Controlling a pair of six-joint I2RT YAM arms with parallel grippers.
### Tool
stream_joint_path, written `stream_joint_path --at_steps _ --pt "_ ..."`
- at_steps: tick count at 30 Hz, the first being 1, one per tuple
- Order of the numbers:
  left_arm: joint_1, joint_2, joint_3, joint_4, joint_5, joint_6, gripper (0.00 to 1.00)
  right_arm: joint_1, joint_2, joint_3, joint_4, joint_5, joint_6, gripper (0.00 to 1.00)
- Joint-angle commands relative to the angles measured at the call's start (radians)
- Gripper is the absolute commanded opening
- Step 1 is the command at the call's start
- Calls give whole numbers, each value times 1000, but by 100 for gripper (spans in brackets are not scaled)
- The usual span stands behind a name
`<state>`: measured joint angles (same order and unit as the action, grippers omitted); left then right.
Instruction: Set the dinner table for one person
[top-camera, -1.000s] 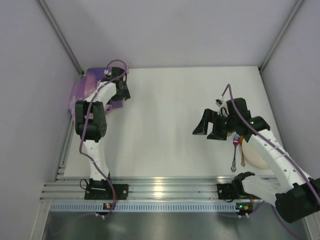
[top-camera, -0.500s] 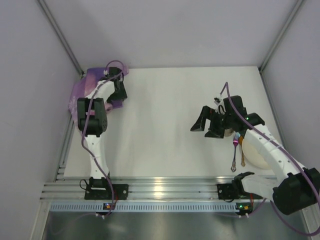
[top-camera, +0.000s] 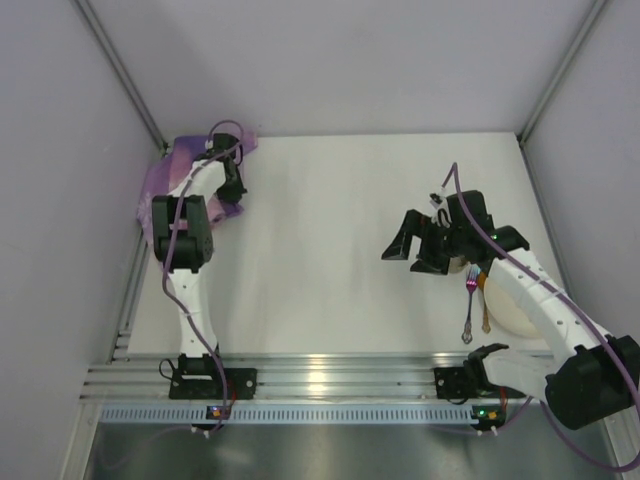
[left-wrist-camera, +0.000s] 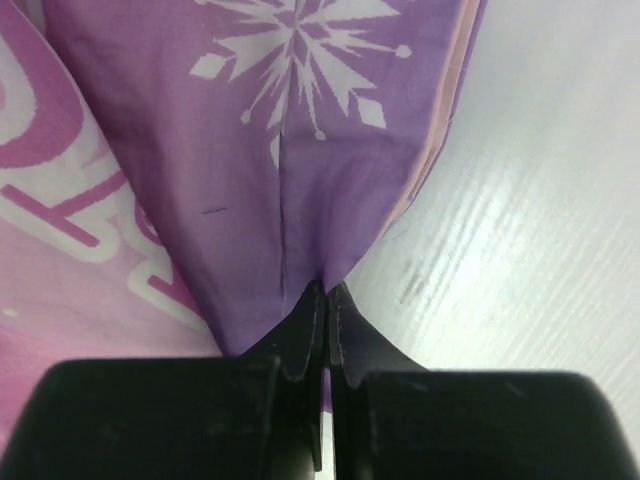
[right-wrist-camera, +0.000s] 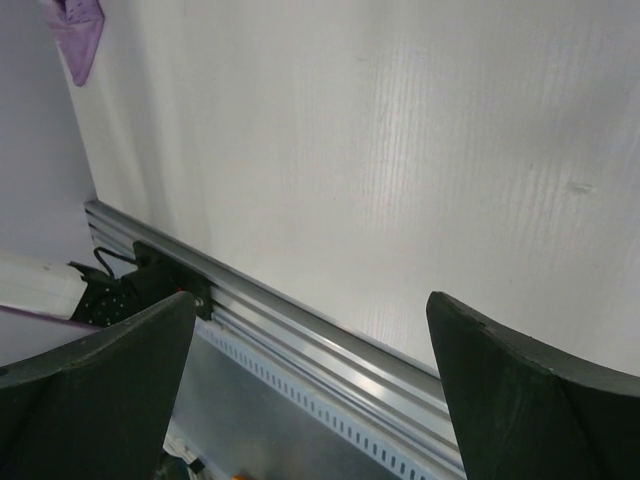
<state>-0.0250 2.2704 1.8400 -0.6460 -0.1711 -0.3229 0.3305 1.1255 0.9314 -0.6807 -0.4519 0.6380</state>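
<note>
The off-white dinner table (top-camera: 330, 210) spreads under both arms. A crumpled purple placemat (top-camera: 165, 180) with white snowflakes lies in its far left corner. My left gripper (top-camera: 232, 186) is shut on a fold at the placemat's right edge. In the left wrist view the fingertips (left-wrist-camera: 327, 300) pinch the purple cloth (left-wrist-camera: 300, 130), with bare table (left-wrist-camera: 540, 200) to the right. My right gripper (top-camera: 415, 250) hovers open over the table's right half, left of a cream plate (top-camera: 515, 305). Nothing lies between its jaws (right-wrist-camera: 310, 300).
A fork (top-camera: 469, 305) with a purple head and a brownish utensil (top-camera: 486, 312) lie by the plate's left side. A ribbed aluminium rail (top-camera: 330, 378) runs along the near edge, holding both arm bases. Grey walls enclose the table on three sides.
The left gripper has shut on the placemat's edge after settling onto it. The right gripper shifted slightly left and stays open.
</note>
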Motion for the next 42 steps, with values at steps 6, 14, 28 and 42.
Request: stream_joint_path --at_steps 6,14,28,42 --pt "-209 -193 -7 -67 21 27 0 -7 -9 99 -8 50 -47 100" --pt "-386 -310 -90 -121 54 -137 0 -5 -12 179 -173 157 -101 100" --pt "-846 -227 -52 -138 12 -326 0 -8 -128 144 -345 240 -150 100" --pt "-1061 -115 65 -133 47 -424 2 -7 -179 159 -425 280 -184 100"
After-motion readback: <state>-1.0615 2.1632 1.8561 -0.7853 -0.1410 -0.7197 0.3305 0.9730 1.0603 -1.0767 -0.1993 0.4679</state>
